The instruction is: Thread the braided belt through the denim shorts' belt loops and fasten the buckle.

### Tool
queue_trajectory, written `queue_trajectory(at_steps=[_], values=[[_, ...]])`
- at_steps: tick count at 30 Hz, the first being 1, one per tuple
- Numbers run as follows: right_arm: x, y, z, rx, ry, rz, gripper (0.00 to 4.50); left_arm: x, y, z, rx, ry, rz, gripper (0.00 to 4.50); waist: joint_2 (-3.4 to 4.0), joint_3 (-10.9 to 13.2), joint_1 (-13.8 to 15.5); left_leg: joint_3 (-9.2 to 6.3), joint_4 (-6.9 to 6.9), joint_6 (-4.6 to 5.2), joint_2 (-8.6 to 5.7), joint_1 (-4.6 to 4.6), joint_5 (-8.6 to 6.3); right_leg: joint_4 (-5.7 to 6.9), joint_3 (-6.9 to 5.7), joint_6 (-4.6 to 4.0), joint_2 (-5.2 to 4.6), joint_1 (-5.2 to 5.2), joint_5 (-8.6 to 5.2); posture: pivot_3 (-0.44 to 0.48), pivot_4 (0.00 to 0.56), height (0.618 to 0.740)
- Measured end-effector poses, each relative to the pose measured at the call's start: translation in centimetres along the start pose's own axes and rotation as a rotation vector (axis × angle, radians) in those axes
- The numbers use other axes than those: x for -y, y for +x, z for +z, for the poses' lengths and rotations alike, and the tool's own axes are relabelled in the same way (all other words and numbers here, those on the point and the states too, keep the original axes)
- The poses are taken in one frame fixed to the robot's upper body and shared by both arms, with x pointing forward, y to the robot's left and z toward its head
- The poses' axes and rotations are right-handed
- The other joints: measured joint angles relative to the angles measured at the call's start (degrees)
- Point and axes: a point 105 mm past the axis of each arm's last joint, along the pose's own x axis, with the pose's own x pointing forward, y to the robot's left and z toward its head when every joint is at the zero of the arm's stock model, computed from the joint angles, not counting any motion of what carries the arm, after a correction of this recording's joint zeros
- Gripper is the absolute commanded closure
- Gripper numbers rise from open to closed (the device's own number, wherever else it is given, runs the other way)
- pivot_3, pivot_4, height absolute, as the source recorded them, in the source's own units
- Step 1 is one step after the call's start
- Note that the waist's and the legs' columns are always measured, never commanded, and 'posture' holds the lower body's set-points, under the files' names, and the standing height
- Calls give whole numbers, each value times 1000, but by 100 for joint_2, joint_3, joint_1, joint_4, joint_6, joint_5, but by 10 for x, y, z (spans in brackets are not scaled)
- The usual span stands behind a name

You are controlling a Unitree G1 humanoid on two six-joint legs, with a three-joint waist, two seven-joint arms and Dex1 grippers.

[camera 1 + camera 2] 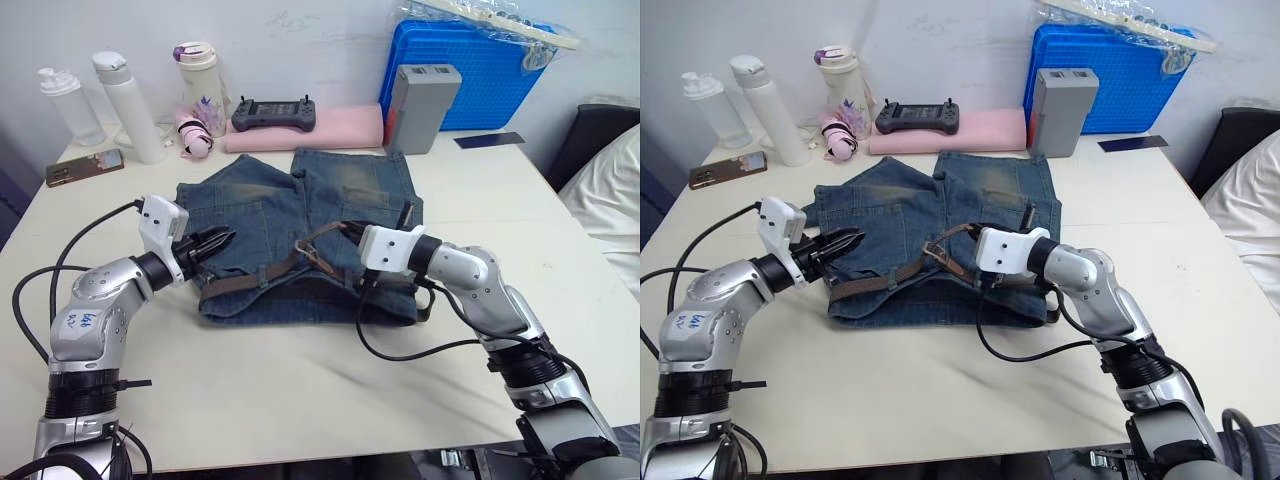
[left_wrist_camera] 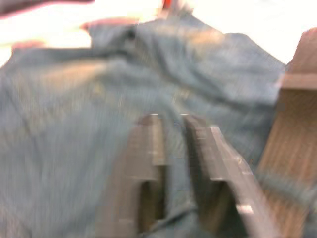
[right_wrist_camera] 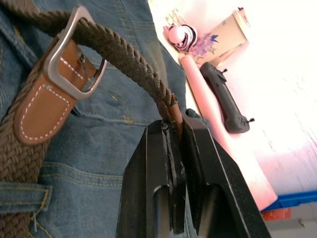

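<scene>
we see the denim shorts (image 1: 300, 235) lying flat in the middle of the table (image 1: 300, 390). the braided belt (image 1: 880, 282) runs along the waistband, so most of the threading looks done. the belt end is already pushed through the buckle (image 3: 69, 54). our right gripper (image 3: 171, 124) pinches the belt tip at about 3 o'clock of the buckle. our left gripper (image 1: 222, 240) sits nearly closed at 9 o'clock, holding nothing. we think pulling tight and setting the pin are left.

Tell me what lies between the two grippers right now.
Between the left gripper and the right gripper, the left eye view shows the denim shorts, with the braided belt and its buckle crossing them.
</scene>
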Motion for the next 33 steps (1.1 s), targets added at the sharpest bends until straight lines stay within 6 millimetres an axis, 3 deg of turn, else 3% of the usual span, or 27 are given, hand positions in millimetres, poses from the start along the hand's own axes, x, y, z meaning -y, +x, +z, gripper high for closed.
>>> queue_trajectory(at_steps=[5, 6, 14, 21, 28, 32, 33], values=[[-1, 1, 0, -1, -2, 1, 4500, 11, 2, 10, 45, -4, -44, 228, 1, -32, 2, -2, 0, 0, -1, 0, 0, 0, 0, 0, 0, 0, 0, 0, 0, 739], [-1, 1, 0, -1, -3, 1, 4500, 12, 2, 10, 49, -8, -48, 80, 3, -37, 2, -2, 0, 0, -1, 0, 0, 0, 0, 0, 0, 0, 0, 0, 0, 739], [-3, 5, 2, 1, -7, 2, 4500, 52, 26, 11, 88, -45, -180, 80, 0, -94, -5, -3, 0, 0, -1, 2, 0, 2, 2, -1, 2, 0, 0, 0, 0, 739], [-4, 6, 3, 2, -9, 4, 4500, 53, 29, 10, 77, -24, -166, 80, 2, -119, -1, -3, 0, 0, -2, 2, 0, 2, 4, -1, 2, 0, 0, 0, 0, 739], [-8, 10, 7, 21, 0, 12, 4500, 74, 50, 11, 64, 55, -221, 80, 3, -139, -8, -2, 0, 0, -2, 4, 0, 3, 5, -1, 4, 1, 0, 0, 0, 739], [-8, 10, 7, 22, 0, 13, 4500, 67, 59, 4, 29, 73, -174, 80, 12, -155, -16, -1, 0, 0, -1, 5, 0, 3, 6, -1, 6, 0, -1, 0, 0, 739], [-8, 10, 7, 22, 0, 13, 4500, 66, 59, 2, 23, 71, -169, 331, 13, -160, -15, -1, 0, 0, -2, 5, 0, 3, 6, -1, 6, 0, -1, 0, 0, 739]])
